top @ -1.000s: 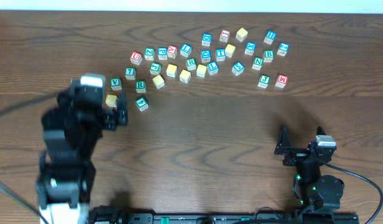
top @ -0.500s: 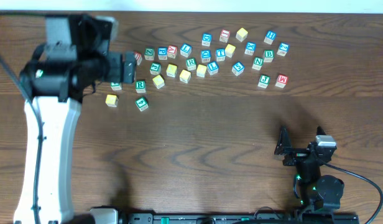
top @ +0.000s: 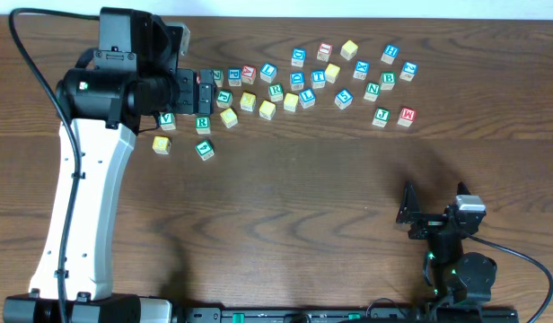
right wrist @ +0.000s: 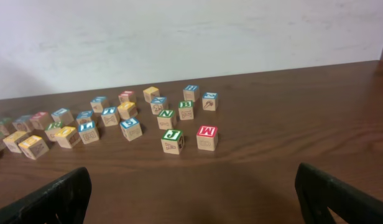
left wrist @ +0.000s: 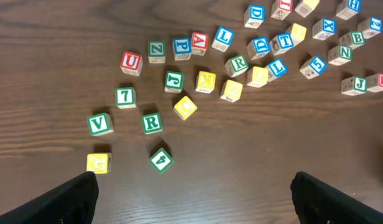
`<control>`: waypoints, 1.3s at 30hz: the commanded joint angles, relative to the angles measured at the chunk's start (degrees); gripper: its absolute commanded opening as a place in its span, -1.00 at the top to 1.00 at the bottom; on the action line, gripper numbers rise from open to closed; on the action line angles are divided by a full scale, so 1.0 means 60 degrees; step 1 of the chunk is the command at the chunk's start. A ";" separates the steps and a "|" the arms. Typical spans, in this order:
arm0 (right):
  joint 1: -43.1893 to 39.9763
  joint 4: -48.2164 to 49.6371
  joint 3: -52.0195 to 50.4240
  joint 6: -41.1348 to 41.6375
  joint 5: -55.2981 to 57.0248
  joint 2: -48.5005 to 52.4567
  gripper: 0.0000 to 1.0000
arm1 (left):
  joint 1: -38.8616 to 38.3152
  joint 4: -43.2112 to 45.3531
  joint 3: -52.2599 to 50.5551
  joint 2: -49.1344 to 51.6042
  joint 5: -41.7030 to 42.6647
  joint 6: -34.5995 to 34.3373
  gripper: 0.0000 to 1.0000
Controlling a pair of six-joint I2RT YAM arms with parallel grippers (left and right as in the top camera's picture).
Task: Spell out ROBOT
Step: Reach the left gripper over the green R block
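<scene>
Lettered wooden blocks lie scattered across the far half of the table. A green R block (top: 202, 123) (left wrist: 152, 122) sits at the near left of the group, and a second green R block (top: 276, 91) (left wrist: 239, 63) sits in the middle. A blue T block (top: 318, 77) (left wrist: 286, 41) and a green B block (top: 388, 79) (left wrist: 357, 38) lie further right. My left gripper (top: 205, 90) (left wrist: 193, 182) is open and empty, held high over the left blocks. My right gripper (top: 408, 208) (right wrist: 191, 180) is open and empty, low at the near right.
A yellow G block (top: 161, 144) (left wrist: 98, 163), a green 4 block (top: 205, 150) (left wrist: 160, 159) and a green V block (top: 167, 119) (left wrist: 99, 124) lie nearest on the left. A red M block (top: 406, 116) (right wrist: 206, 137) and a green J block (top: 381, 116) (right wrist: 172, 141) lie nearest on the right.
My left arm has swung toward the far left of the block group. The blocks and the right arm have not moved.
</scene>
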 commanded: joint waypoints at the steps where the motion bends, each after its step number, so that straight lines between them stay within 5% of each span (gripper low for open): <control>1: -0.0055 -0.0033 -0.0011 -0.0055 0.0058 -0.0022 -0.98 | -0.0022 0.0007 0.0211 0.0022 0.0124 -0.0630 -0.95; 6: -0.0058 0.0004 -0.0011 -0.0084 0.0182 -0.0022 -0.99 | -0.0069 -0.0069 0.0193 0.0142 0.0120 -0.2113 -0.96; 17: -0.0058 0.0331 0.1016 0.0477 -0.0984 0.0874 -0.99 | -0.0670 0.0069 0.0186 0.0215 -0.0860 -0.2550 -0.97; 39: -0.0058 -0.6914 1.3967 -0.0321 -0.2415 1.2976 -0.99 | -0.0878 -0.0051 0.0186 0.0215 -0.1679 -0.2182 -0.97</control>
